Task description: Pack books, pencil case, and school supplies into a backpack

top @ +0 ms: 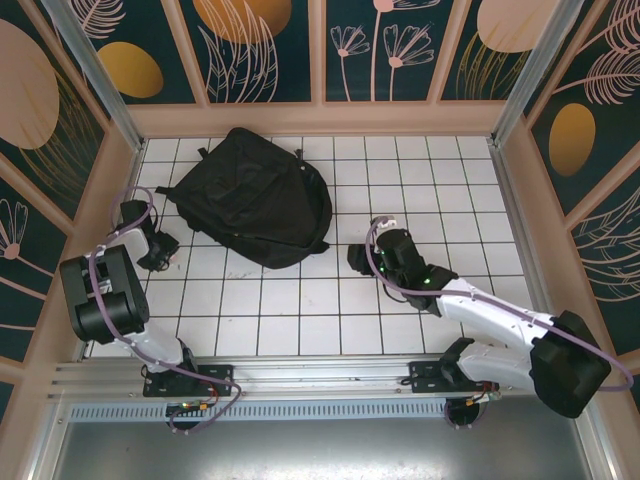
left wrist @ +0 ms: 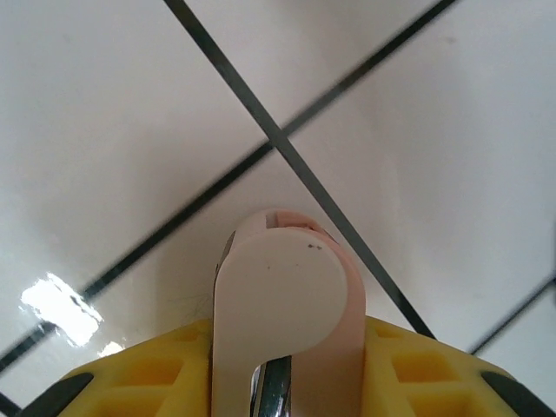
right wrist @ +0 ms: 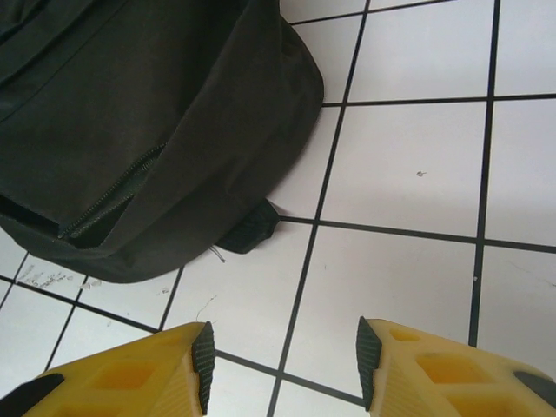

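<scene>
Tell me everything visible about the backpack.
The backpack is big, black, soft fabric, lying flat and slumped on the white tiled table, toward the back left. The right wrist view shows a zipper on it gaping slightly and a small black tab at its rim. Nothing rests on it.

Pale rounded item [left wrist: 287,295] cut off at bottom edge, identity unclear; backpack [right wrist: 130,113] cropped top-left.
</scene>
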Robot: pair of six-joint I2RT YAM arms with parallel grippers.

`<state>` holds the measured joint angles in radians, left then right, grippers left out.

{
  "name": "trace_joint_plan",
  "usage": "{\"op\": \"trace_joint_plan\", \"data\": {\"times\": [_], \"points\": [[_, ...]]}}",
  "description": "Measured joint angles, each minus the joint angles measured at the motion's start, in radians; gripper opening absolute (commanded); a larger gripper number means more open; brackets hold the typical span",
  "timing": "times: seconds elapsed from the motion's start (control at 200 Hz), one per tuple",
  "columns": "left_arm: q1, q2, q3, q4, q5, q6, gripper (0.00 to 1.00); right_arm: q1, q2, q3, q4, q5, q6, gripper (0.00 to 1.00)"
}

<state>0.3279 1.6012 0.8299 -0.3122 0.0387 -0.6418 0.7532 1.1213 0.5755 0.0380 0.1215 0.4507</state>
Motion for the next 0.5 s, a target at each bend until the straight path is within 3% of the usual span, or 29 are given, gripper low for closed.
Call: {"op": "trace_joint_plan", "data": {"times": [0.27, 0.5], "points": [[-0.007, -0.304, -0.109, 0.002, 0.136, -0.07, 0.32, -0.002, 0.117, 0.2, -0.082, -0.006, 0.0, 0.5], [-0.088, -0.563, -0.18, -0.026, 0.235, -0.085, 0.32, -0.029, 0.436, 0.599, -0.232, -0.087, 0.0, 0.51]]}}
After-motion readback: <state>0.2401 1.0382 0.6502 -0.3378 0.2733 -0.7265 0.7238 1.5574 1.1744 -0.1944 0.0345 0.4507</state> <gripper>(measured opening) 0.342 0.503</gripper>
